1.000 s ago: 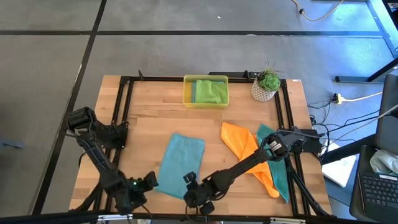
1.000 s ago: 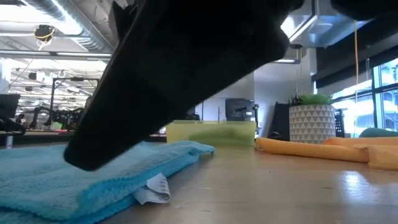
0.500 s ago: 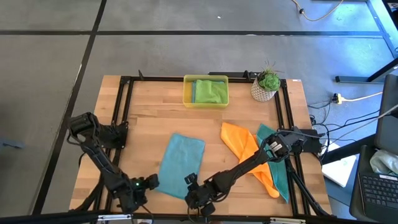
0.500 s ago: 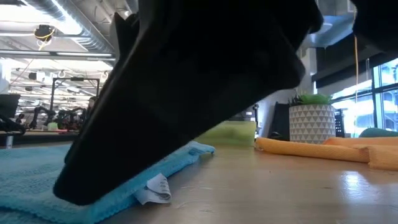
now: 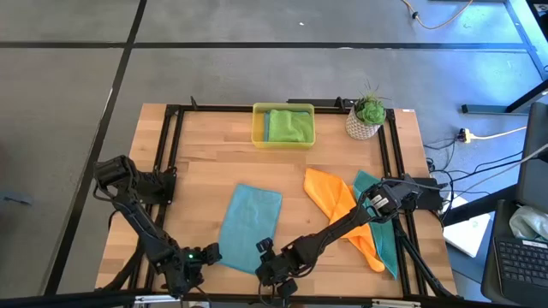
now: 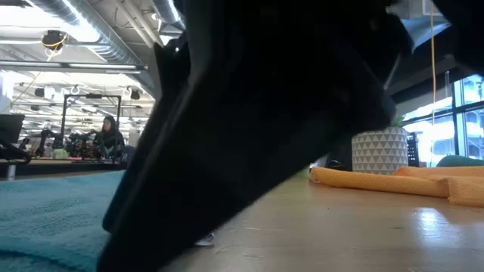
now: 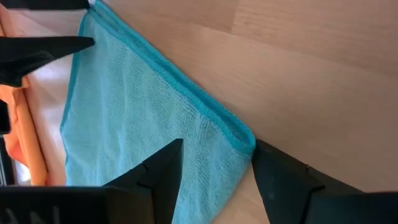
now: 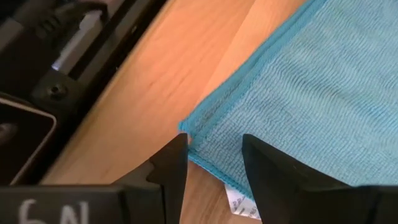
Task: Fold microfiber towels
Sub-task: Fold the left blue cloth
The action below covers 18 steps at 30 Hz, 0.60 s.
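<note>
Straddling the two near corners of the teal towel (image 5: 248,227), both hands are set low at the counter (image 5: 205,171) front edge, apparently so the near hem can be pinched at both ends and lifted as one for a fold. The left hand (image 5: 208,254) is seen at the towel's near-left corner, fingers spread about halfway, corner lying between them, nothing gripped yet. The right hand (image 5: 267,253) is at the near-right corner, fingers parted about halfway with the hem and a white tag (image 8: 239,202) between them; no pinch is shown, so it is judged empty. The towel is laid flat as a long strip in the counter's middle front, already looking doubled once, which would explain why its short end is being addressed. An orange towel (image 5: 338,205) is left crumpled to the right, overlapping another teal one (image 5: 384,239) near the right rail; both are judged to be waiting their turn, kept clear of the work area. A yellow tray (image 5: 258,137) is set at the counter's far edge, out of the arms' way; a green towel (image 5: 294,126) and a blue one (image 5: 267,126) are held in it, folded side by side. A potted plant (image 5: 366,115) stands just right of the tray, untouched.
</note>
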Each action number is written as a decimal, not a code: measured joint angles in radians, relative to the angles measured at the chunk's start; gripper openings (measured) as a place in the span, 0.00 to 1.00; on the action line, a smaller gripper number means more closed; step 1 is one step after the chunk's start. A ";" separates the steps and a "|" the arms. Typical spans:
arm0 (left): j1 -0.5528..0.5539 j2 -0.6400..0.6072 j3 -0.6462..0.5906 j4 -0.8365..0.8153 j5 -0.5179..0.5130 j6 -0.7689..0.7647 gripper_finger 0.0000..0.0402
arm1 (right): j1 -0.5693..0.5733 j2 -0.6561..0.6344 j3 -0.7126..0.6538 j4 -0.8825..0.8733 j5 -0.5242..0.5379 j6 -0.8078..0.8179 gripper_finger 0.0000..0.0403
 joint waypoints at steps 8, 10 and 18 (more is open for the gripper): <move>0.011 0.051 0.004 0.027 -0.026 0.002 0.45 | 0.014 0.005 0.000 -0.001 0.000 0.000 0.39; 0.006 0.049 0.003 0.038 -0.045 0.001 0.44 | 0.018 0.003 0.000 0.001 0.000 0.000 0.39; 0.013 0.052 0.000 0.079 -0.072 -0.062 0.36 | 0.018 0.005 0.000 0.008 0.000 0.003 0.39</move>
